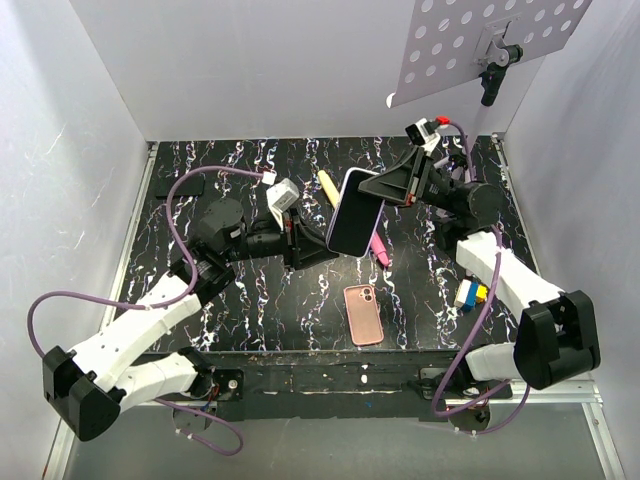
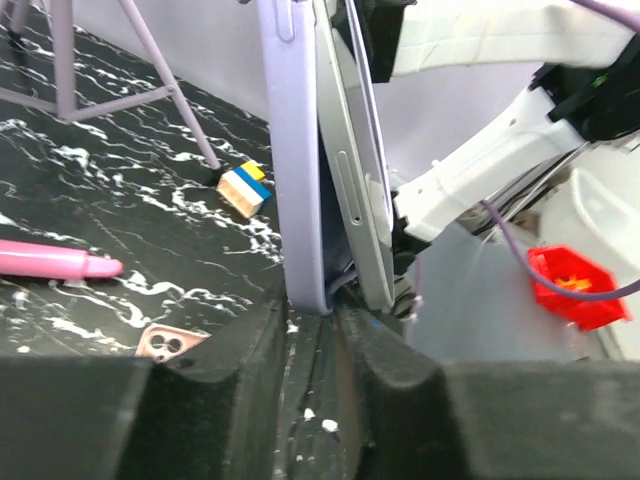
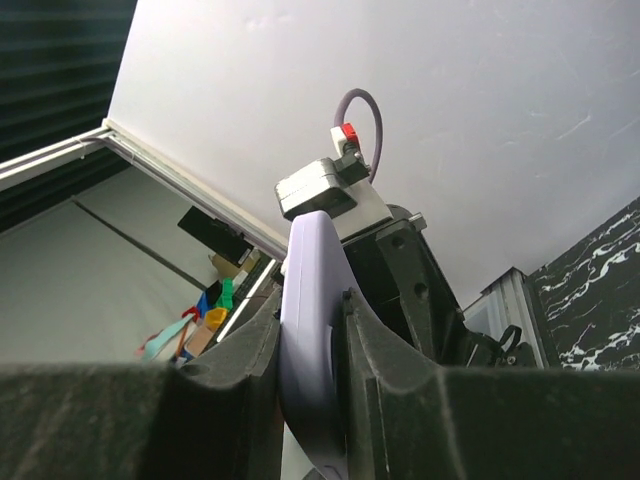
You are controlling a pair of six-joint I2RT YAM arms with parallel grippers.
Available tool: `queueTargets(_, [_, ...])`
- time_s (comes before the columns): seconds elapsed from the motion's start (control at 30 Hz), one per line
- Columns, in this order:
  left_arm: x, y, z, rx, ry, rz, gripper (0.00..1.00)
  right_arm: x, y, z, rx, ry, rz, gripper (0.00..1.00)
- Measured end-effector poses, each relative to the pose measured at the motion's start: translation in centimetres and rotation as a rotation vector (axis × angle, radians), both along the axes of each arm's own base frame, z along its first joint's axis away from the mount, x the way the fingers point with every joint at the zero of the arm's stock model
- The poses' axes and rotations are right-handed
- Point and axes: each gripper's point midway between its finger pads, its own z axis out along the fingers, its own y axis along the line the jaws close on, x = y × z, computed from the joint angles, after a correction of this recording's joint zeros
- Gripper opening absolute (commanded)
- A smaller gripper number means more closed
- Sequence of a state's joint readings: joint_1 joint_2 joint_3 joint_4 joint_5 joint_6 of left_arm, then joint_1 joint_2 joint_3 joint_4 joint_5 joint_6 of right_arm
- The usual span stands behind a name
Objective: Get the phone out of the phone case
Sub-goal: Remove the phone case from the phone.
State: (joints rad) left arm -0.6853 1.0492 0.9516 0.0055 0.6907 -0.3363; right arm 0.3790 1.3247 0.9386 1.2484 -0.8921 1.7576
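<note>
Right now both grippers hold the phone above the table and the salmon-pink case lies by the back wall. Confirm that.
One error: the salmon-pink case lies near the front edge of the table, not by the back wall; the top view shows it. The left gripper and right gripper do hold the phone above it.

**Illumination and image quality**

Top view: even, diffuse overhead light, sharp throughout, with faint soft shadows on the glossy table [image 1: 275,315]. Wrist views: the near fingers [image 2: 200,410] are dark and out of focus. The right wrist's white wall [image 3: 450,120] is bright, almost washed out.
</note>
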Motion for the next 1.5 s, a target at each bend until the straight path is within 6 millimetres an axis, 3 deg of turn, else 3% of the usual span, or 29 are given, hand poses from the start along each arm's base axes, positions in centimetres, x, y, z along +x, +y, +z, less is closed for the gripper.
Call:
queueTargets(0.13, [-0.5, 0.2, -0.4, -0.08, 0.1, 0.021, 0.42, 0.6, 0.6, -1.0, -0.014, 0.055, 0.023, 0.01])
queueTargets(0.23, [-0.7, 0.3, -0.4, -0.135, 0.16, 0.028, 0.45, 0.7, 0.9, -1.3, -0.015, 0.103, 0.044, 0.01])
queueTargets(0.5, [-0.6, 0.0, 0.6, -0.221, 0.261, 0.036, 0.24, 1.3, 0.8, -0.9, 0.019, 0.14, 0.02, 0.01])
queueTargets(0.67, [0.1, -0.1, 1.7, -0.282, 0.315, 0.074, 0.0, 2.2, 0.7, -0.5, 0.054, 0.158, -0.022, 0.01])
queueTargets(0.8, [1.5, -0.1, 1.6, -0.303, 0.351, 0.137, 0.0, 3.0, 0.6, -0.1, 0.084, 0.162, -0.068, 0.01])
queueTargets(1.03, [4.8, 0.2, -0.3, -0.299, 0.401, 0.329, 0.0, 5.1, 1.1, -0.1, 0.112, 0.159, -0.161, 0.01])
queueTargets(1.23, [7.8, 1.6, -2.3, -0.313, 0.403, 0.529, 0.0, 4.8, 2.4, -0.3, 0.122, 0.205, -0.16, 0.01])
queueTargets(1.5, [7.3, 2.2, -3.9, -0.246, 0.383, 0.601, 0.02, 4.8, 1.8, -2.8, 0.134, 0.305, -0.214, 0.01])
